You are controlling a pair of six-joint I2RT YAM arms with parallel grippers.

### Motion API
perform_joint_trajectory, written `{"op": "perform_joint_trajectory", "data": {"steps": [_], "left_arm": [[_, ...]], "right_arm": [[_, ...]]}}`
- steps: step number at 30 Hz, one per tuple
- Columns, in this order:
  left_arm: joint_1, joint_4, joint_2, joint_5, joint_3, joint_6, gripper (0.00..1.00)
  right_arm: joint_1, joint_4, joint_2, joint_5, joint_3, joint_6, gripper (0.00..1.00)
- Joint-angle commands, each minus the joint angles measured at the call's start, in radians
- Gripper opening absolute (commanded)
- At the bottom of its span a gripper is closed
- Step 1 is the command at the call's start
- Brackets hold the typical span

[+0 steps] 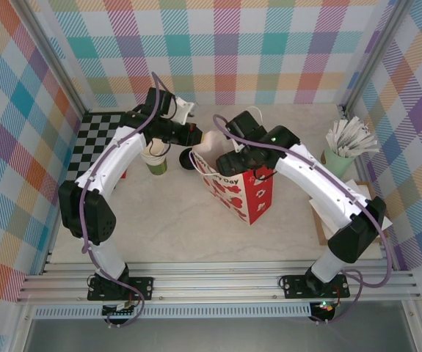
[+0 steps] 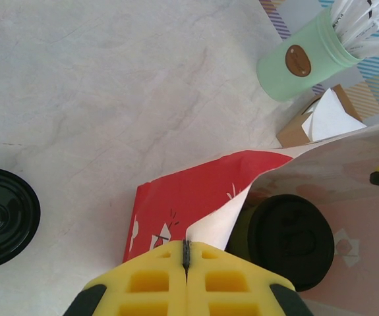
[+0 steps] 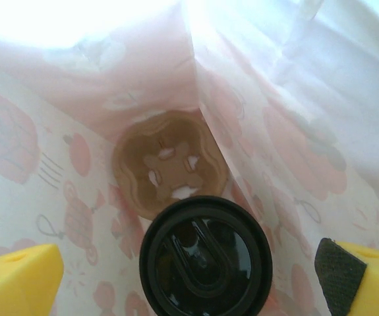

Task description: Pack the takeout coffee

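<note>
While takeout coffee (image 3: 205, 263) stands upright in bag (image 3: 64, 197), lid up, axis vertical

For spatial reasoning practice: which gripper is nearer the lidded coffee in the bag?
Right. The right gripper hangs open over the takeout coffee inside the bag; the left gripper pinches the rim beside it.
</note>
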Motion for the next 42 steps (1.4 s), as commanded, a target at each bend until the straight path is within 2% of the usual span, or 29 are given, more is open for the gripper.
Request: {"op": "perform_joint_trajectory", "data": {"steps": [1, 8, 18, 22, 30, 37, 42], "left_arm": [[-0.001, -0.015, -0.002, -0.025, 0.004, -0.001, 0.0], [-0.001, 0.001, -0.005, -0.012, 0.007, -0.023, 0.0], [-0.002, 0.001, -0.028, -0.031, 0.007, -0.051, 0.0], [-0.002, 0.005, -0.031, -0.032, 0.007, -0.059, 0.0], [-0.002, -0.014, -0.029, -0.036, 0.024, -0.076, 0.0], [-0.006, -0.013, -0.032, -0.038, 0.035, -0.103, 0.0], [-0.007, -0.022, -0.044, -0.081, 0.039, -0.11, 0.0]], "right_arm": [[-0.001, 0.086, -0.057, 0.05, -0.023, 0.013, 1.0], [-0.001, 0.252, -0.127, 0.042, -0.126, -0.007, 1.0], [-0.001, 0.32, -0.141, 0.009, -0.16, -0.018, 1.0], [-0.001, 0.482, -0.199, -0.072, -0.264, -0.02, 1.0], [-0.002, 0.86, -0.349, -0.146, -0.499, -0.051, 1.0], [-0.009, 1.033, -0.381, -0.253, -0.568, -0.034, 1.0], [-0.009, 1.103, -0.42, -0.276, -0.552, -0.009, 1.0]]}}
